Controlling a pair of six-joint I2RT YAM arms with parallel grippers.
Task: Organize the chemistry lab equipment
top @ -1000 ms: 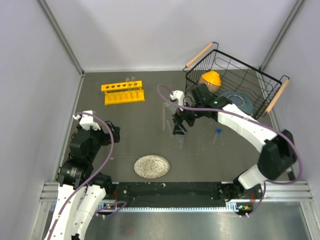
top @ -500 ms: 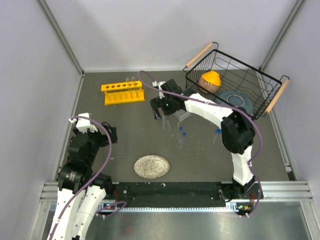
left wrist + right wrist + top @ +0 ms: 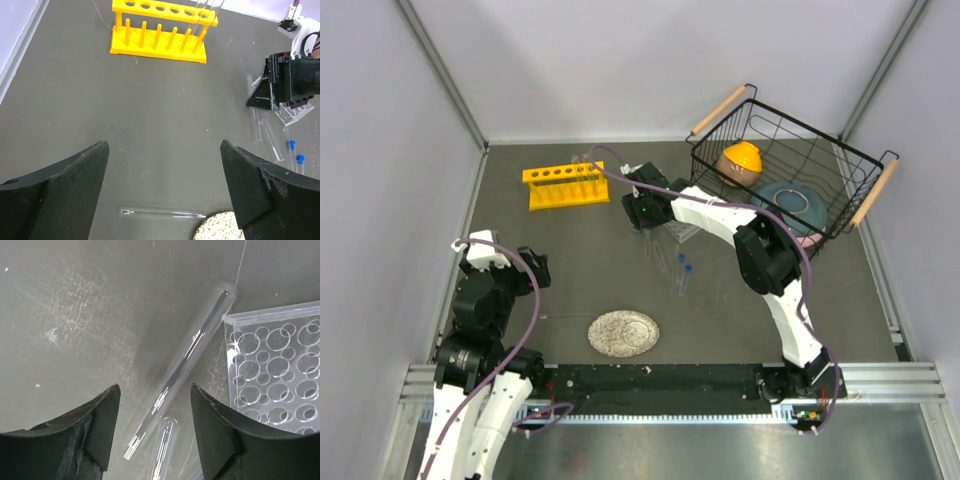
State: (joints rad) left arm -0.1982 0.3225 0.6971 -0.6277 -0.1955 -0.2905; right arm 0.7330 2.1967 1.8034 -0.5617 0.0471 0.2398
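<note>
Glass test tube [image 3: 184,361] faint; grid rack [image 3: 270,385] cut off.

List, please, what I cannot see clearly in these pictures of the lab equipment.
- Clear grid rack: right wrist view, cut off by the right edge; top view, partly under the right arm.
- Tubes standing in the yellow rack: left wrist view, tops cut off by the upper edge; number unclear.
- Speckled plate: left wrist view, cut off by the bottom edge.
- Lower test tube: right wrist view, cut off below.
</note>
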